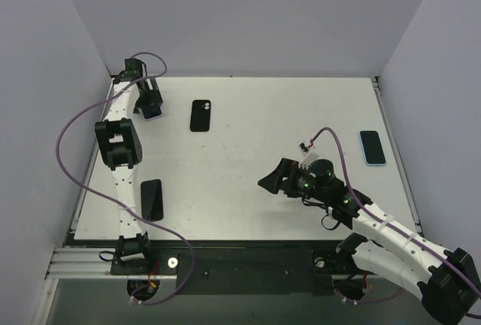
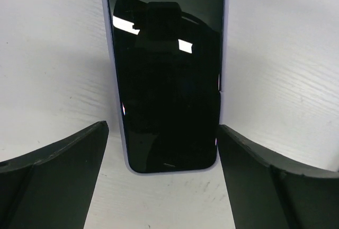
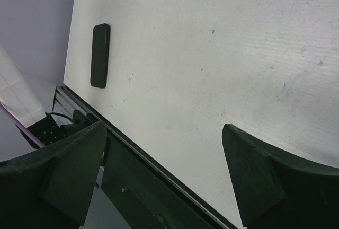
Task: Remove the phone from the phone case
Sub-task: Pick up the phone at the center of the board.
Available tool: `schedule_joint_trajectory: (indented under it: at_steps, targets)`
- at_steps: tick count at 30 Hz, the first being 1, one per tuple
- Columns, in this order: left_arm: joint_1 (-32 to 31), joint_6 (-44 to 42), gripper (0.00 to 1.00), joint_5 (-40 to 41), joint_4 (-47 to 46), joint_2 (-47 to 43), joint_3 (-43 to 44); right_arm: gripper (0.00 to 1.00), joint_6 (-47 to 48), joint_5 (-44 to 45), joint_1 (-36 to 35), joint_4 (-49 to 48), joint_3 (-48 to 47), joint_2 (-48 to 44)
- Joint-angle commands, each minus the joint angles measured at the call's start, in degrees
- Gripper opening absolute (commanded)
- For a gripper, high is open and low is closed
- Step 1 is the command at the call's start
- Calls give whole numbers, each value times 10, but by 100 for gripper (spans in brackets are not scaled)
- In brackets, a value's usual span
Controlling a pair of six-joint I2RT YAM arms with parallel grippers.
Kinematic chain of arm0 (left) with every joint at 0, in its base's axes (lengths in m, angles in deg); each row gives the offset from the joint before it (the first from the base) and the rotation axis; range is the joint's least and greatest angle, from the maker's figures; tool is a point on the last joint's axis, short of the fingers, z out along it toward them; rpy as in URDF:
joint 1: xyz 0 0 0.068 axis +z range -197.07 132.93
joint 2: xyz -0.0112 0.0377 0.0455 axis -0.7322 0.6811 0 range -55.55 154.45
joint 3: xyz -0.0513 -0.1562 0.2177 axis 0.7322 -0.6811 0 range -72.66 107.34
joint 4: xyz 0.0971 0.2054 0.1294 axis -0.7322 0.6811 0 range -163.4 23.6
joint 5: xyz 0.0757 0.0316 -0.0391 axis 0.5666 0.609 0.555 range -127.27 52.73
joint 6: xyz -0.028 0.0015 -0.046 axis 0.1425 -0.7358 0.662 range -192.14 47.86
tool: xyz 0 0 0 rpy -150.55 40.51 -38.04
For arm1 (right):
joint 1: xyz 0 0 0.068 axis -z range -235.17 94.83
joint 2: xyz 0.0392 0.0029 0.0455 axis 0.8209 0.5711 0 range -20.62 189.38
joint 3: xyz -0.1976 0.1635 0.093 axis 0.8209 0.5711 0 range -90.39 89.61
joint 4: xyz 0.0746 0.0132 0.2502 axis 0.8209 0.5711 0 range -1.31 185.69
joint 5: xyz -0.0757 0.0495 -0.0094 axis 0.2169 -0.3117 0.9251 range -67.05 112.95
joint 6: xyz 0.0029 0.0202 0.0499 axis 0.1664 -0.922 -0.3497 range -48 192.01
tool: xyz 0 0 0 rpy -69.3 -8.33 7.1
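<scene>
A phone with a dark screen in a pale lavender case (image 2: 167,80) lies flat on the white table at the far left; only its end (image 1: 155,113) shows in the top view. My left gripper (image 2: 163,133) is open and low over it, one finger (image 2: 58,170) left of the phone's near end and the other (image 2: 265,176) right of it, neither touching. In the top view the left gripper (image 1: 152,105) covers most of the phone. My right gripper (image 1: 270,181) is open and empty above the table's middle right; the wrist view shows its gripper (image 3: 164,133) well behind the front edge.
A black phone or case (image 1: 201,115) lies back up, camera lenses showing, right of the left gripper. Another black phone (image 1: 151,198) lies near the front left, also in the right wrist view (image 3: 100,55). A blue-cased phone (image 1: 373,147) lies at the right edge. Grey walls enclose the table.
</scene>
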State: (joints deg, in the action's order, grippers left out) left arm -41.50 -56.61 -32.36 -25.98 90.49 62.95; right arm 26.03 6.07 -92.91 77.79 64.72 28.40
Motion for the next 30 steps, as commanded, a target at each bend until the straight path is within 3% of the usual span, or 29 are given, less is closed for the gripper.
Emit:
schedule_joint_trajectory:
  at_steps: [1, 8, 15, 25, 28, 30]
  targets:
    - [-11, -37, 94, 39, 28, 27, 42, 85, -3, -13, 10, -25, 9, -9]
    - [-16, -43, 94, 62, 41, 69, 76, 85, -8, -10, 16, -14, 15, -25]
    - [2, 10, 97, -49, 25, 78, 91, 85, -9, -8, 21, -4, 14, -34]
    - [12, 66, 97, -107, -19, 52, 53, 85, -12, -8, 21, -12, 18, -30]
    - [12, 96, 97, -133, -77, 26, 4, 85, -16, -9, 21, -17, 21, -30]
    - [10, 107, 97, -90, -78, 21, -1, 85, -16, -9, 21, -15, 21, -30]
